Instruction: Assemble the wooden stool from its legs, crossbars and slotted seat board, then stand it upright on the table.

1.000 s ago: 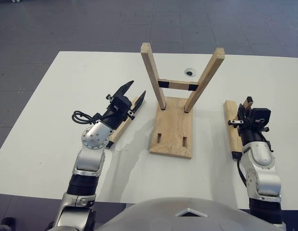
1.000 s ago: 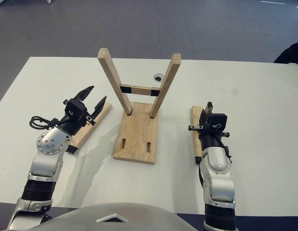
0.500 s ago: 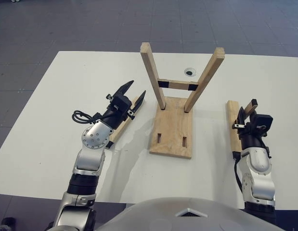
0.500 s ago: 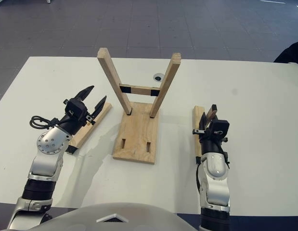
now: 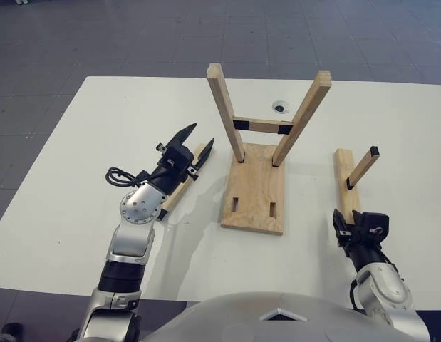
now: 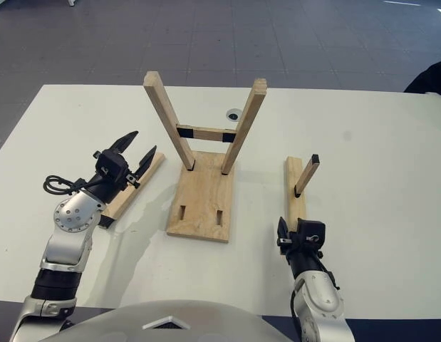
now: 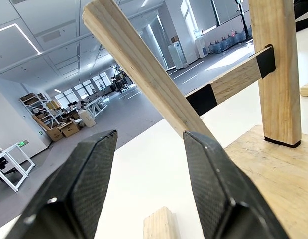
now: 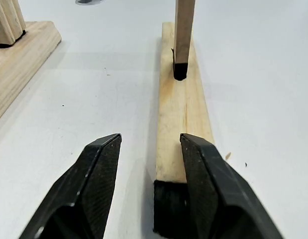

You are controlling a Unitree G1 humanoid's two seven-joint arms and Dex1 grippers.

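— How does the stool lie?
— The seat board point(image 5: 253, 189) lies flat mid-table, with its long axis running 12 to 6 o'clock. In its 12 o'clock end stand a left upright point(image 5: 226, 112) leaning toward 11 and a right upright point(image 5: 303, 117) leaning toward 1. A crossbar point(image 5: 263, 126) running 9 to 3 joins them. Two slots point(image 5: 235, 205) near the 6 o'clock end are empty.
— And the spare parts?
— At the board's 3 o'clock a loose leg point(image 5: 341, 165) lies 12 to 6, with a short bar point(image 5: 362, 167) plugged into it and tilting up toward 1. At 9 o'clock another leg point(image 5: 179, 185) lies along 1 to 7.
— The grippers?
— The left gripper point(image 5: 201, 134) hovers over that leg's far end, fingers spread, pointing to 1. The right gripper point(image 8: 150, 139) is spread at the loose leg's 6 o'clock end, which shows between the fingers. I cannot tell whether they touch it.
— Anything around?
— A round hole point(image 5: 280, 107) in the table point(image 5: 78, 142), at 12 o'clock beyond the uprights.
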